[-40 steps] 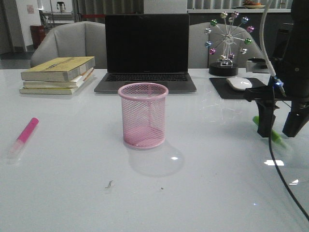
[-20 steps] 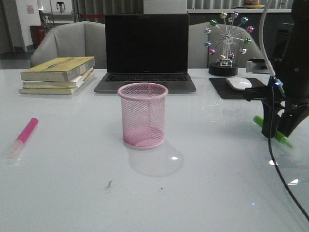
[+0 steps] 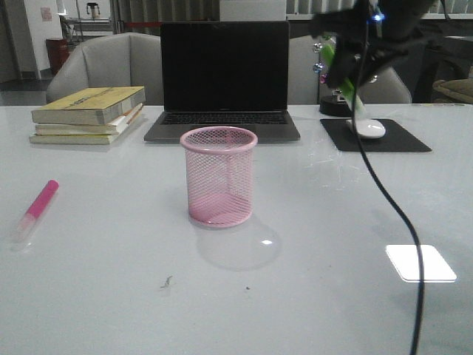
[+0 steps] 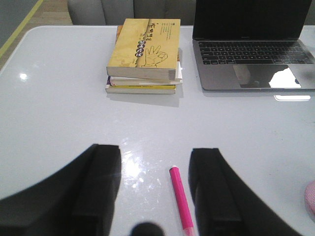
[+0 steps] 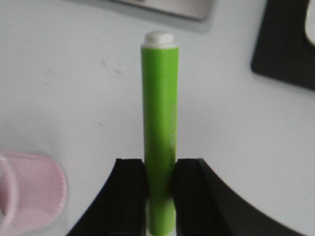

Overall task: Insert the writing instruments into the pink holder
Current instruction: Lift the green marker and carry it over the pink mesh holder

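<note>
We see the right tool (image 5: 160, 184) clamped on the green highlighter (image 5: 159, 132), raised above the worktop (image 3: 332, 296). The left tool (image 4: 152, 189) stands apart, the pink highlighter (image 4: 181, 201) between its fingers; the pink mesh holder (image 3: 219, 175) sits to the left of the right tool.

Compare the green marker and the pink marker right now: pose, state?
The green marker is clamped in the right gripper, lifted well above the table; the pink marker lies flat on the table, untouched, with the open left gripper over it. Green sits up on the right, pink down on the left. Neither is in the pink cup yet.
</note>
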Controlling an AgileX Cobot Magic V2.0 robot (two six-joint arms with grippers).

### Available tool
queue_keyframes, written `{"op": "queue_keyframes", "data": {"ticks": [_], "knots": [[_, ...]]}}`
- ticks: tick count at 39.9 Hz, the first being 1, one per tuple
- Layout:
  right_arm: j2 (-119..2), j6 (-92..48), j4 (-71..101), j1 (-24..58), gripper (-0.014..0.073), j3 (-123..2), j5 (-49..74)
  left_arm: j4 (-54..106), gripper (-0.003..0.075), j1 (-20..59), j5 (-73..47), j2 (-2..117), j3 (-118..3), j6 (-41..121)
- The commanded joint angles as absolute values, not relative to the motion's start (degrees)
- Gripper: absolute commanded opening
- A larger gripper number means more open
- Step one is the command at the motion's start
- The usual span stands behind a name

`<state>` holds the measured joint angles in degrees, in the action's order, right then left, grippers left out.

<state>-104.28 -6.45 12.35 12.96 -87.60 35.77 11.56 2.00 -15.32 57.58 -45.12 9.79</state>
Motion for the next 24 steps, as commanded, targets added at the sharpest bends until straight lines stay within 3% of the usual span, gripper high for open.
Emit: {"op": "queue_keyframes", "data": {"ticks": [1, 18, 24], "knots": [[-98.7, -7.1, 13.3, 16.5, 0.0057, -89.2, 27.2, 11.7, 0.0393, 2.3, -11.4, 57.0, -47.2, 9.7], [-95.8, -7.1, 13.3, 30.9, 0.0057, -69.1, -14.8, 9.2, 0.0393, 2.3, -11.2, 57.0, -47.2, 9.7], [-97.9, -7.1, 13.2, 32.2, 0.0057, -65.7, -22.1, 9.2, 0.0393, 2.3, -11.0, 57.0, -47.2, 9.7]]}}
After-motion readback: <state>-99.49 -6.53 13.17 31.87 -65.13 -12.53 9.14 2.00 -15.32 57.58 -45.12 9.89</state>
